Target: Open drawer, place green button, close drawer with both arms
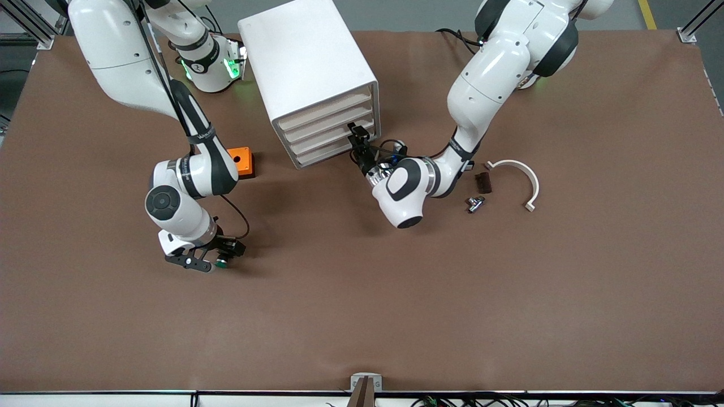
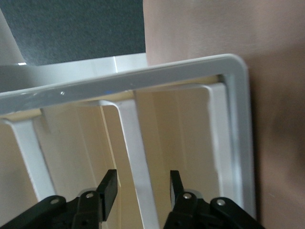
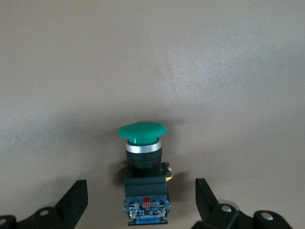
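The green-capped button lies on its side on the brown table, near the right arm's end. My right gripper is open and low over it, with one finger on each side of its black-and-blue body, not touching it; the gripper also shows in the front view. My left gripper is partly open and closing at the front of the white cabinet, low in the drawer stack. A white drawer edge lies between its fingers, untouched. All four drawers, including the lowest drawer, look shut.
An orange box sits beside the cabinet toward the right arm's end. Toward the left arm's end lie a white curved piece, a small dark brown part and a small metal part.
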`<state>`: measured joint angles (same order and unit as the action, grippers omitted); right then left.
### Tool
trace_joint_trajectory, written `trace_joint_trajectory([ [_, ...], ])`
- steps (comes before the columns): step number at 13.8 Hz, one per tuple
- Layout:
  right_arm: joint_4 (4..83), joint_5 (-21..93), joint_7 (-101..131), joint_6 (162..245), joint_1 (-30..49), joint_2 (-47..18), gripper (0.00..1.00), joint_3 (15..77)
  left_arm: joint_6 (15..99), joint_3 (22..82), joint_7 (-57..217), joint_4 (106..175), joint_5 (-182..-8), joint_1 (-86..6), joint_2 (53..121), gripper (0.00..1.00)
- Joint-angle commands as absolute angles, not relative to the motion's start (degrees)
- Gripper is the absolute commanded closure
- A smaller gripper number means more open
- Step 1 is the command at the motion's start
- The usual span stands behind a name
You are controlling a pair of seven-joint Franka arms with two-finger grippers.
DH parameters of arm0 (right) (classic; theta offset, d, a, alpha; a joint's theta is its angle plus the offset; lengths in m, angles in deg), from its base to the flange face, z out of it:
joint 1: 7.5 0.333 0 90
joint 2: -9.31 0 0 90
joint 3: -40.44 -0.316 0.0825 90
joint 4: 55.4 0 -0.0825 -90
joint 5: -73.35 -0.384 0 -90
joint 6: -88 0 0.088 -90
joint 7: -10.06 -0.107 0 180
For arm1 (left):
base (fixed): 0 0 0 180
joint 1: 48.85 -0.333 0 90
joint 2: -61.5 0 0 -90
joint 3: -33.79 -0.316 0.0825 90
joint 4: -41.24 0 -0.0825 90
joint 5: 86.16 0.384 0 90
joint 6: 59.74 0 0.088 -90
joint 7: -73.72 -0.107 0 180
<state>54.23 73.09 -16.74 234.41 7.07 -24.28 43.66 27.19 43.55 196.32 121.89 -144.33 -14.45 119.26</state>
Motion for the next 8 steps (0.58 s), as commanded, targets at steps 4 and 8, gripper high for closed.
trace_joint_trajectory([
  [4, 55.17, 72.55, -17.45, 237.24, 7.35, -25.23, 0.00, 43.96, 25.34, 43.45, 197.38, 120.95, -145.40, -12.99, 120.82, 0.76],
  [8, 55.17, 72.55, -17.45, 236.89, 7.35, -25.23, 0.07, 43.96, 25.34, 43.37, 197.47, 120.87, -145.22, -13.25, 121.17, 0.89],
])
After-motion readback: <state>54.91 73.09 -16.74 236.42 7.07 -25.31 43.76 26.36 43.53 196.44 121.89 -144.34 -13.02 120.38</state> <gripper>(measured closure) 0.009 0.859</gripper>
